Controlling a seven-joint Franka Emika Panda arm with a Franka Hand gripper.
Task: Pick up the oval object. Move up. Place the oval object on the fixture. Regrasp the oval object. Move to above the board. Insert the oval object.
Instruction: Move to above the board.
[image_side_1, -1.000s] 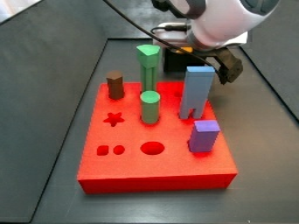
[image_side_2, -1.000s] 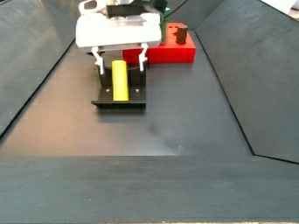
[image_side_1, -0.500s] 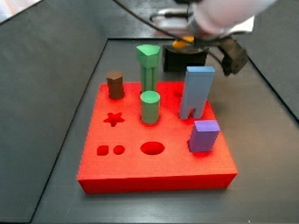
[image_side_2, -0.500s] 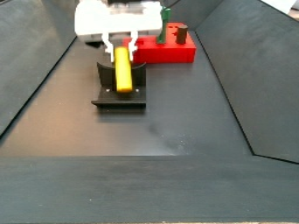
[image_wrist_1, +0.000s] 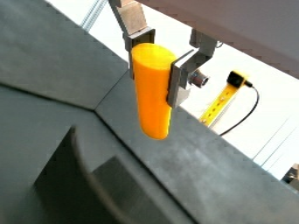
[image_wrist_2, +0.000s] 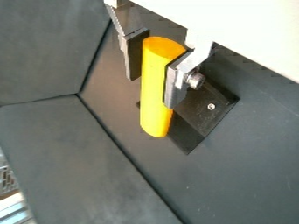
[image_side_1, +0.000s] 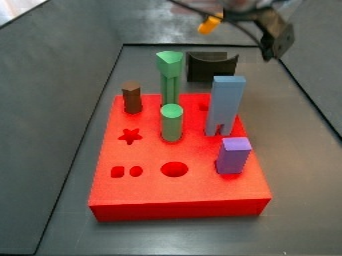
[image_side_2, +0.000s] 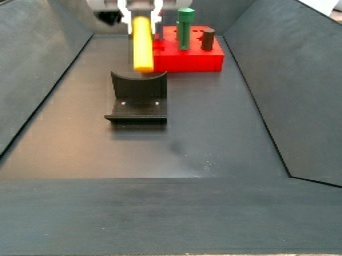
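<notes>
Hand (image_wrist_2: 158, 63) clamps the oval object (image_wrist_2: 156, 86) near its upper end, fingers (image_wrist_1: 184, 73) closed on both sides. Peg hangs tilted, clear above the fixture (image_side_2: 138, 97), not touching it. The board (image_side_2: 191, 58) sits just behind the fixture.

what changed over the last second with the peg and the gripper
The gripper closed on the oval object, which lay on the fixture, and lifted it clear; it now hangs tilted above the fixture. The fixture, the board and its pegs stayed put.
</notes>
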